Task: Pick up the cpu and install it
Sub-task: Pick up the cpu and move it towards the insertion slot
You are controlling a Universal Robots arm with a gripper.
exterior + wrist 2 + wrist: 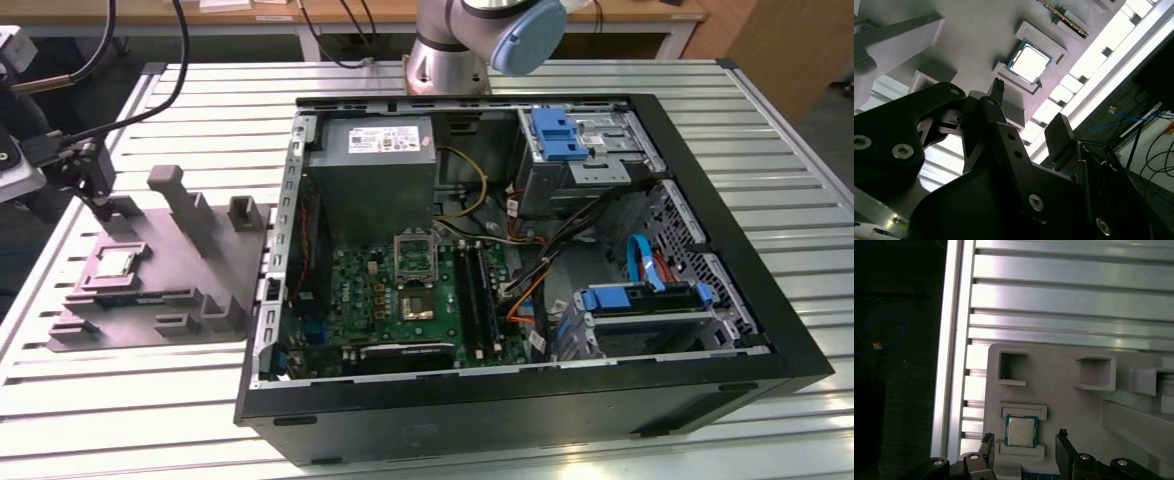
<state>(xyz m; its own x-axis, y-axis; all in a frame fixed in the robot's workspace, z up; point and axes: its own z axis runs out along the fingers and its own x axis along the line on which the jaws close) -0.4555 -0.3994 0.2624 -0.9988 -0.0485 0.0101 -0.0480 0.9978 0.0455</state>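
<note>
- cpu (1020, 431), a small flat square chip with a pale silvery metal top, lies flat in a shallow square recess of the big grey plastic tray with upright blocks (1064, 405).
- In the first wrist view the black gripper (1025, 436) has its two fingers (1063, 437) spread apart, one on each side of the cpu, with a gap showing between each finger and the chip; nothing is clamped.
- The second wrist view looks along the gripper's dark body, with one toothed fingertip (999, 85) just short of the recess's raised rim and the cpu lying bright beyond it.
- The exterior view places the tray on the slatted aluminium table (134, 400), at the exterior view's left of the open black computer case (534, 420).
- That view also takes in the green motherboard (387, 300) on the case floor, the grey power-supply box (374, 160) above it, and the arm's silver and blue base (467, 40) behind the case.
- There the gripper hangs over the tray beside a tall block, with the cpu just below it in the picture.
- The fingertips are clear above the tray, not touching it.
- Both wrist views cut the gripper's body off at the frame edge, and in the second it hides much of the tray.
- The tray's far blocks are cut off in the first wrist view.
</note>
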